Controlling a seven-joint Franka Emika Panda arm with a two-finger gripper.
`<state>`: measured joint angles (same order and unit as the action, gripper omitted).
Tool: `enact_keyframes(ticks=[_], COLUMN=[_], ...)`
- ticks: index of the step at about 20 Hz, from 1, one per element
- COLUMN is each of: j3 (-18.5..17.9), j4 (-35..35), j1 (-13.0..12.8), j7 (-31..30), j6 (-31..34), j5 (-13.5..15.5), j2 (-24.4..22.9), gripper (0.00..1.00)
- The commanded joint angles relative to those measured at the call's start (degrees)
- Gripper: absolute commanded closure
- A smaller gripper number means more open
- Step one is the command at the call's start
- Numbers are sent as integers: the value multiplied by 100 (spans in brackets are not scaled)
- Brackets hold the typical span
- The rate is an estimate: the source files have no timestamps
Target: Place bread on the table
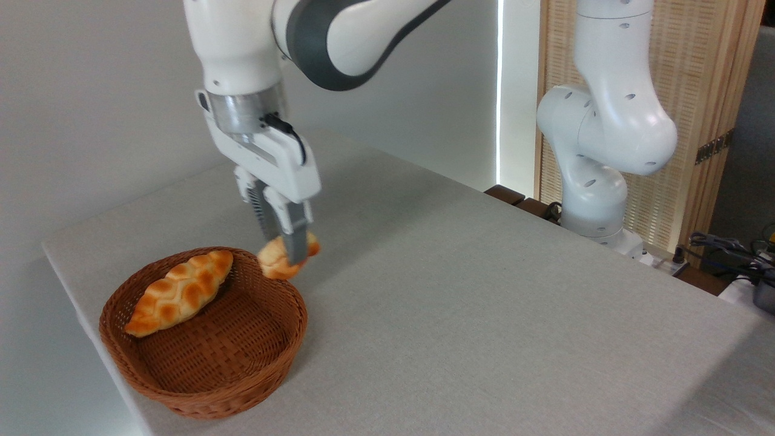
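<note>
Grey table (484, 290) | gripper (289, 254) clamped on bread (275, 259) above basket (242, 387) far rim | risk: thin grip, bread slips back in

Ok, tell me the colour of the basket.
The basket is reddish-brown woven wicker, shown in the fixed camera's view, the only one.

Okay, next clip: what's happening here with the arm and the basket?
The robot arm's gripper is shut on a small bun and holds it in the air over the far rim of the wicker basket. The bun is not on the table yet. A longer braided loaf lies in the basket, leaning against its left wall, untouched.
</note>
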<state>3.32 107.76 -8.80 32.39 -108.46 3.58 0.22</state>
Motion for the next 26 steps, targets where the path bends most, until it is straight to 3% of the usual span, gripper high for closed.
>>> enact_keyframes(ticks=[1,3,4,5,13,17,23,26], j3=[46,54,54,54,55,46,-33,-279], j4=[702,782,808,817,624,45,-475,-492], j1=[-60,-78,-148,-218,-236,-236,-166,-139], j7=[-5,-5,-5,-5,-31,-14,-22,-22], j6=[35,26,26,-8,70,790,844,800], j5=[-24,-24,-50,-85,-76,-76,-85,-76], j2=[-303,-286,-251,-216,-268,-356,-365,-365], gripper=[44,32,13,0,0,0,0,0])
